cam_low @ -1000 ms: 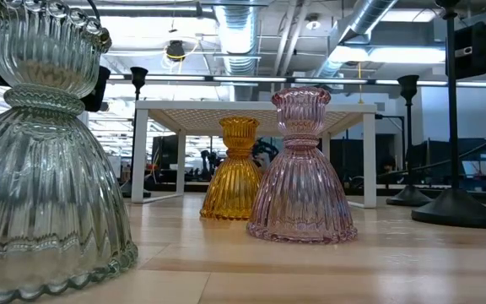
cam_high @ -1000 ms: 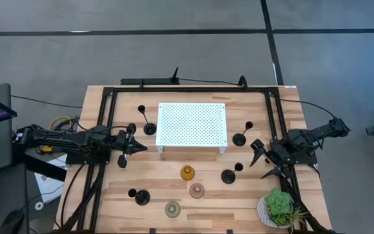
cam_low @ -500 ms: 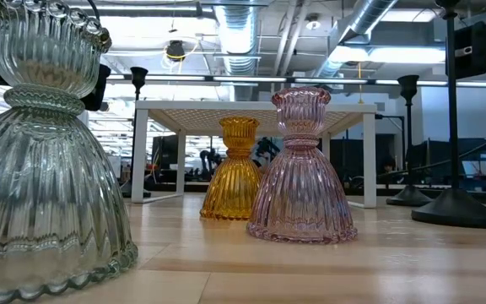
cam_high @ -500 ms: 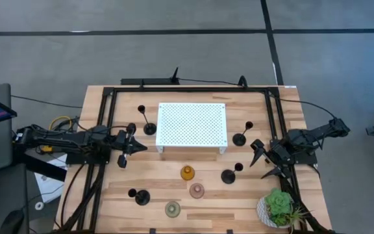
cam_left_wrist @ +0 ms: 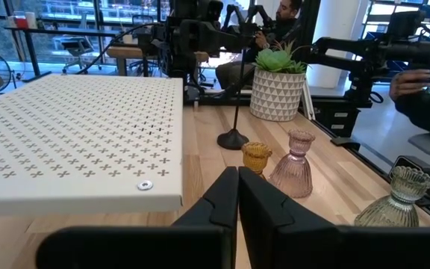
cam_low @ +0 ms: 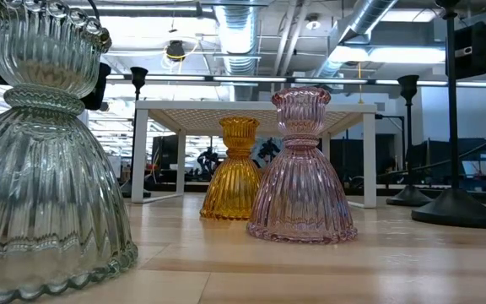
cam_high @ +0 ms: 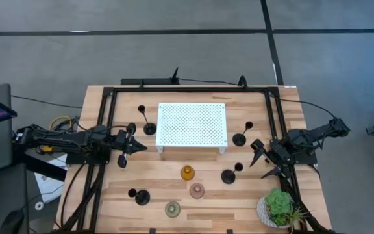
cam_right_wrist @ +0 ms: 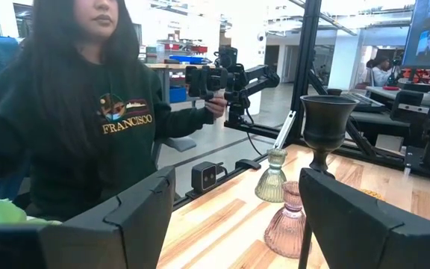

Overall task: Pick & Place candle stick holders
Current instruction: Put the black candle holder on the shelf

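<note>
Several black candle stick holders stand on their disc bases around the white perforated platform: one at its left, one at its right, one nearer, one near the front left. Three glass holders stand upright in front of the platform: amber, pink, pale green. My left gripper waits shut above the table's left side, pointing toward the platform. My right gripper is open at the right side, with nothing between its fingers.
A potted plant stands at the near right corner. A black frame runs around the table. A person in a dark sweatshirt sits beyond the table's near edge. Bare wood lies between the platform and the glass holders.
</note>
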Robot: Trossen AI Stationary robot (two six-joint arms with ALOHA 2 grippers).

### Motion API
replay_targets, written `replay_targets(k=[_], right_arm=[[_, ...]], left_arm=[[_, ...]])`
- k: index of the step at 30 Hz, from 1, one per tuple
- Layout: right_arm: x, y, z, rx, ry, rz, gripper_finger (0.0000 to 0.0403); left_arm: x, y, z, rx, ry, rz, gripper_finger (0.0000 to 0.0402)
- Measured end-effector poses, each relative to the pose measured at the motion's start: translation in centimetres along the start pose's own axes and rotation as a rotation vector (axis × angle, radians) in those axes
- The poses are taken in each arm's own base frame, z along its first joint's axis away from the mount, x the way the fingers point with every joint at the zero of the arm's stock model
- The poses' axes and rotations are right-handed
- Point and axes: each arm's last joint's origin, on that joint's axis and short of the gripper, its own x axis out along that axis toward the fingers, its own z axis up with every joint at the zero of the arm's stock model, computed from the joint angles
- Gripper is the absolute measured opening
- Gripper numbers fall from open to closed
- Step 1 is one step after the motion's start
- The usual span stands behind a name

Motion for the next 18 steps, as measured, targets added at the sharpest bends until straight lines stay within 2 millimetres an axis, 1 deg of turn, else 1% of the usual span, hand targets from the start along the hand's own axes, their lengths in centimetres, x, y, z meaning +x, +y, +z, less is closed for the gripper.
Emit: replay_targets(k=[18], right_arm=[[0.0, 0.0, 0.0, 0.0, -0.001, 0.0, 0.0276]], left_arm=[[0.0, 0.0, 0.09, 0.001, -0.01, -0.001, 0.0011]])
